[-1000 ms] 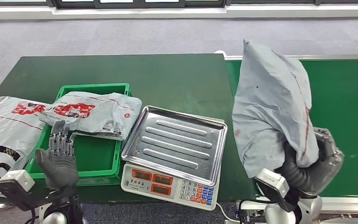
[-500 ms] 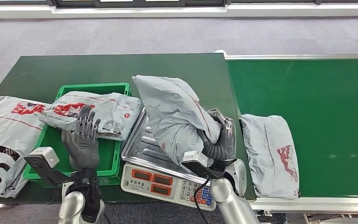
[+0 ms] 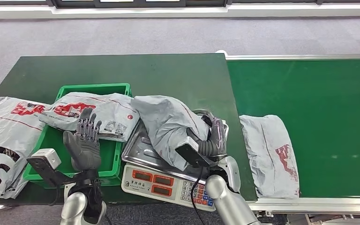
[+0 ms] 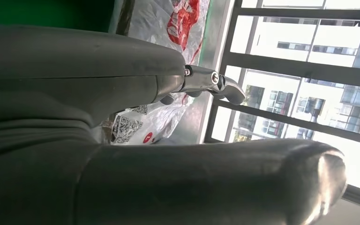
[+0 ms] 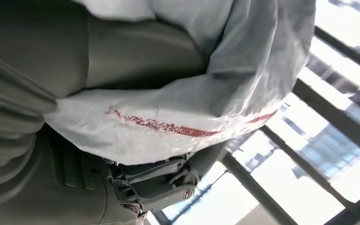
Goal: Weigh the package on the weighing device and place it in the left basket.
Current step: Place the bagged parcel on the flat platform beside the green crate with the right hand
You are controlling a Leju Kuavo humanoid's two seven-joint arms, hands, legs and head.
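Package's down on the scale now, right hand hasn't let go yet

So a second ago the right hand point(image 3: 211, 136) had the grey package point(image 3: 168, 124) way up over the conveyor point(image 3: 309, 93); now it's slumped on the scale's steel tray point(image 3: 138, 147), fingers wrapped around its edge. Weighing step's basically on, I'd guess it needs releasing for a clean reading. Left hand point(image 3: 82, 145) hovers empty, fingers spread, over the green basket point(image 3: 98, 87), which already holds one parcel point(image 3: 91, 112). Dark green desk point(image 3: 122, 70), grey carpet, windows behind. Another bag point(image 3: 272, 154) lies on the conveyor.
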